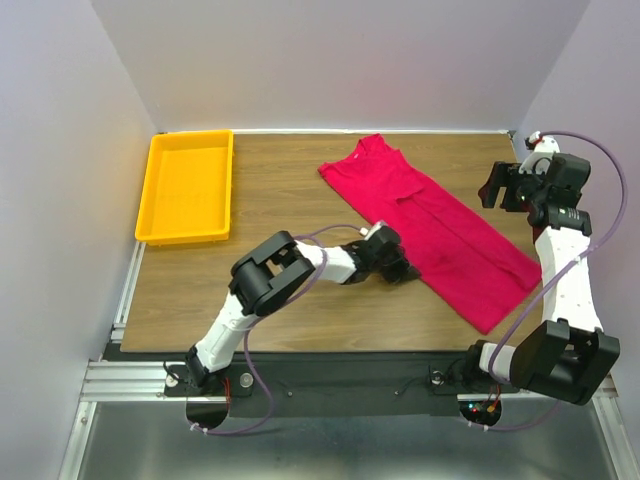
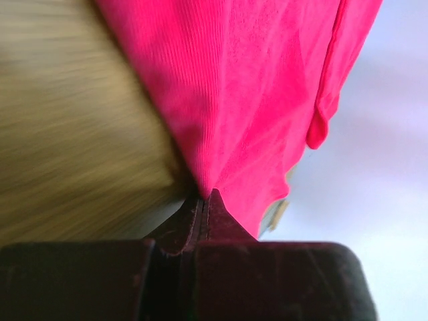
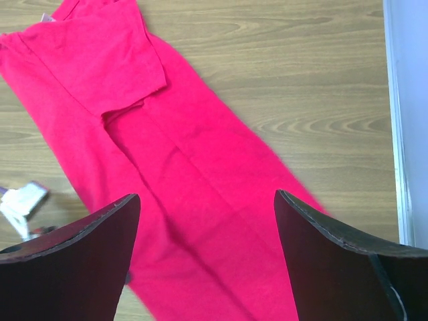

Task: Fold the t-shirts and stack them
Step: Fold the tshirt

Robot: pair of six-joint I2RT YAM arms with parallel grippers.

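Shirt [image 1: 430, 225] lies flat on the table [image 1: 280, 190], mid-right, as a long narrow strip on the diagonal. Collar end is toward far centre, hem end near the R edge. Sides look folded in, w/ a sleeve lapped on top. L gripper [image 1: 400, 265] has its jaws closed on the strip's near-left edge, roughly halfway along. The wrist view shows cloth tenting up from the pinched tips, so it's a small bite; can't tell how many layers.

Step in hand, I'd say: folding or straightening the strip from that edge. To do it well:
- Lift low and keep the cloth taut w/o dragging the whole strip.
- Carry the edge so it lands square on the opp. edge.
- R side prob. needs to pin or take a matching edge, else it skews.
- A thin bite could slip.

Pose: L arm reaches fwd and right, elbow bent, wrist low at table level. R gripper [image 1: 497, 188] is raised at the R edge, clear of the cloth, jaws wide open, looking down on the strip. Tray [image 1: 150, 200] sits far-left, well apart.
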